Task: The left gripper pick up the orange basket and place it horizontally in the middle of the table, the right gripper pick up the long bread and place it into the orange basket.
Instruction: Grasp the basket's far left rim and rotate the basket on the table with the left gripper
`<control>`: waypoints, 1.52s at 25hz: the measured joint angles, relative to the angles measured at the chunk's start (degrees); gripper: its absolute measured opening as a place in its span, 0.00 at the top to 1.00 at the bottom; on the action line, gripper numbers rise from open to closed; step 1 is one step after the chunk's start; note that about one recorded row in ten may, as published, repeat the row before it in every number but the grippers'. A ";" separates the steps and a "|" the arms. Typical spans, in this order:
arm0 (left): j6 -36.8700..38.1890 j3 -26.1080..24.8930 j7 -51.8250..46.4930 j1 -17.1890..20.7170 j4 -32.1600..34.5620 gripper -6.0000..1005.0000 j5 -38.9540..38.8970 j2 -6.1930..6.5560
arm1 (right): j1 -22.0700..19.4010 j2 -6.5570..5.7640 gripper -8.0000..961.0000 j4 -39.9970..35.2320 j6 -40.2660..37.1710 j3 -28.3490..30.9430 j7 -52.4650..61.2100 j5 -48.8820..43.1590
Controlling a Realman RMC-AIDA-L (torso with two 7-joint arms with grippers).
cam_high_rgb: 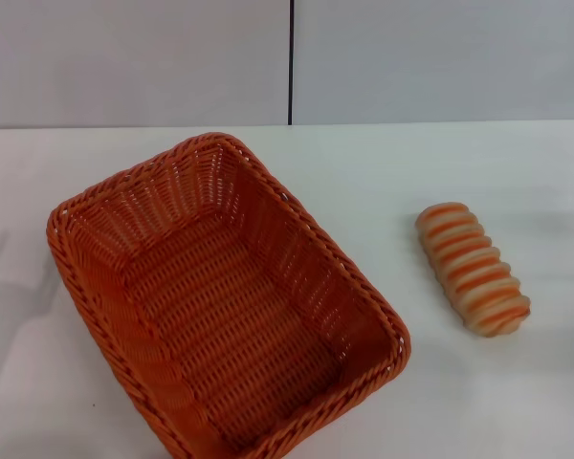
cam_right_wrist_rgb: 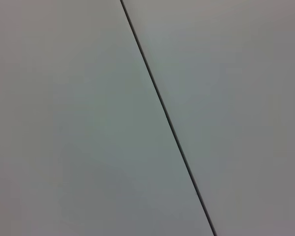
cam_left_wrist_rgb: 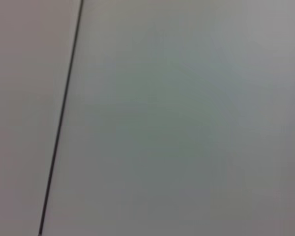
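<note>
The orange basket (cam_high_rgb: 225, 301) lies on the white table (cam_high_rgb: 478, 382), left of centre, turned at a slant with one corner toward the back wall; nothing is inside it. To its right lies the long bread (cam_high_rgb: 474, 268), cream with orange-brown stripes, apart from the basket and angled toward the front right. Neither the left gripper nor the right gripper shows in any view. Both wrist views show only the grey wall with its dark seam (cam_left_wrist_rgb: 59, 123) (cam_right_wrist_rgb: 167, 118).
A grey wall (cam_high_rgb: 440, 57) with a dark vertical seam (cam_high_rgb: 291, 62) backs the table. Bare tabletop lies between the basket and the bread and behind both.
</note>
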 joint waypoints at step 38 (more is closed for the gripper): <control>-20.40 19.62 -81.65 -2.92 77.52 0.32 36.95 0.32 | 2.54 -0.05 0.32 0.44 3.55 0.59 0.72 0.29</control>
